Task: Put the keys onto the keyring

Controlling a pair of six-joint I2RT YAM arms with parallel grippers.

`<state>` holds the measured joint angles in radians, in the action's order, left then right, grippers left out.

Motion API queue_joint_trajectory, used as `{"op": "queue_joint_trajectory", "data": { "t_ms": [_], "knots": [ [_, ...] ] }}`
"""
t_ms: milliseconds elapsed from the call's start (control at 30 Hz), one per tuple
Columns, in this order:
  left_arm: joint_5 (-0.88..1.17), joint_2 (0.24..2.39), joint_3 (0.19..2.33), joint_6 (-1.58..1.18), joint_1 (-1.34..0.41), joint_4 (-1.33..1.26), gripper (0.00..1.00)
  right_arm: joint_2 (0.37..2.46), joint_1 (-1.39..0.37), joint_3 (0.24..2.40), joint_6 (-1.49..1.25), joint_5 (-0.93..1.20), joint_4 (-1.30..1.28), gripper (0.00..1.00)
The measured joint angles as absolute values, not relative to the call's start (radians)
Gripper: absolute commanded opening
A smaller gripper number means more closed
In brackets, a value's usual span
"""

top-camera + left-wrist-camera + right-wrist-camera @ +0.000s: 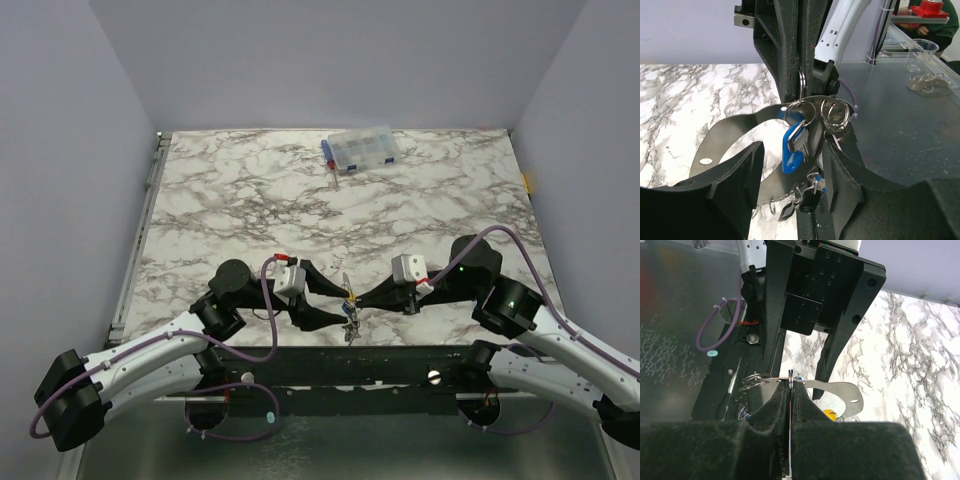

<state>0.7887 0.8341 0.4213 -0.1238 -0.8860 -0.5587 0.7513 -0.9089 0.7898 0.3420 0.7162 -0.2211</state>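
Note:
The keyring (790, 376) shows edge-on as a thin silver ring, and my right gripper (790, 385) is shut on it. In the left wrist view the keyring (801, 112) carries a blue key (792, 151), and a second silver ring (835, 112) hangs beside it. My left gripper (792, 167) is open, one finger on each side of the blue key. Dark and blue keys (812, 195) dangle lower down. A yellow key (830, 415) peeks out under the right fingers. From above, both grippers meet over the key cluster (349, 312) at the table's near edge: left (335, 300), right (363, 298).
A curved flat metal plate (735, 132) with small holes lies behind the rings, also seen as the plate (842, 390) from the right wrist. A clear compartment box (360, 150) with blue parts stands at the back. The black front rail (330, 365) runs just below the grippers.

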Motion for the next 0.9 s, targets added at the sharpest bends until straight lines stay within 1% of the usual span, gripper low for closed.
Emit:
{"op": "queue_joint_trajectory", "data": {
  "t_ms": [500,733,900],
  "knots": [
    [0.766,0.833,0.42,-0.124,-0.886,-0.56,0.55,0.745,-0.908,0.782,0.322,0.721,-0.164,0.01],
    [0.759,0.85,0.42,-0.131,-0.886,-0.56,0.45,0.757,-0.909,0.769,0.305,0.727,-0.123,0.01],
    [0.75,0.86,0.42,-0.134,-0.886,-0.56,0.35,0.76,-0.909,0.754,0.296,0.728,-0.098,0.01]
  ]
}}
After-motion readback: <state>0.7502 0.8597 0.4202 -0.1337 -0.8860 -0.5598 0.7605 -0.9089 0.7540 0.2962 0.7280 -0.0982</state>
